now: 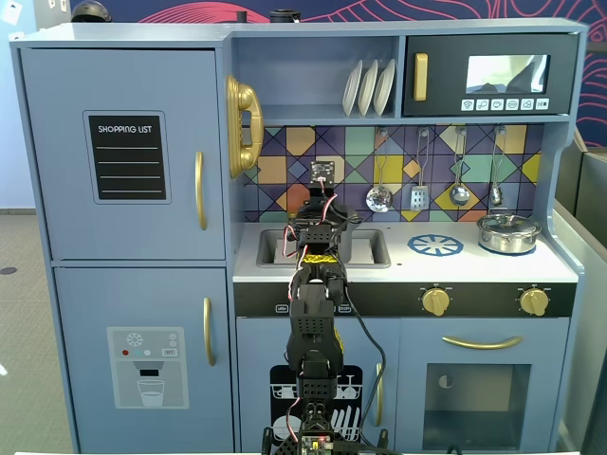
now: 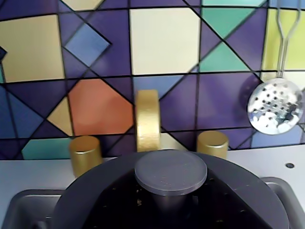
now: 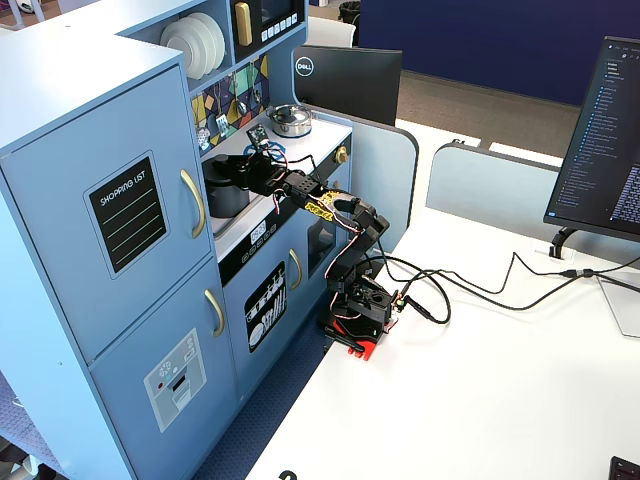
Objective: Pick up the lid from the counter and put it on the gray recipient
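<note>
From my remote station, the wrist view showed the flat round dark gray lid (image 2: pixel 190 191) with its central knob (image 2: pixel 170 171) filling the lower frame, in front of the gold faucet (image 2: pixel 147 121) and patterned tile backsplash (image 2: pixel 95 57). In a fixed view, the tall matte dark gray pot (image 3: pixel 228 185) stood in the sink area of the counter (image 3: pixel 300 150), with the lid apparently above it. The jaws' state could not be determined; I saw no fingers clearly.
</note>
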Controlling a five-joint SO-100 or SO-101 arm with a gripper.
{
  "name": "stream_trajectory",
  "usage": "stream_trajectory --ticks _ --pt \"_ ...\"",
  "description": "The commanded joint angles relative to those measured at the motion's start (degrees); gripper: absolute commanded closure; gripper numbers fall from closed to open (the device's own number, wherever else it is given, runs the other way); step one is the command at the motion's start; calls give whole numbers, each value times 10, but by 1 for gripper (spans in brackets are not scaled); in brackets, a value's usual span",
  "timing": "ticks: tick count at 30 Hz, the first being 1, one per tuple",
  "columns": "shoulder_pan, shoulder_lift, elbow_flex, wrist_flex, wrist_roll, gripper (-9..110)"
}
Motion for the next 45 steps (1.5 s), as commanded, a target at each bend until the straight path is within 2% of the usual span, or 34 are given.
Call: stream_trajectory --ticks 1,13,14,16,19,28,35,40,45 --pt "-12 3 -4 -27 -7 102" --pt "-20 19 31 -27 -14 102" --pt "-21 21 33 -22 -18 100" --pt "-18 26 33 -11 -9 88" --pt "-10 35 33 -1 -8 76" --pt "26 71 36 18 -12 72" --pt "12 110 36 40 -9 74" --pt "-18 193 50 131 -21 79" --pt "-16 316 69 342 -26 102"
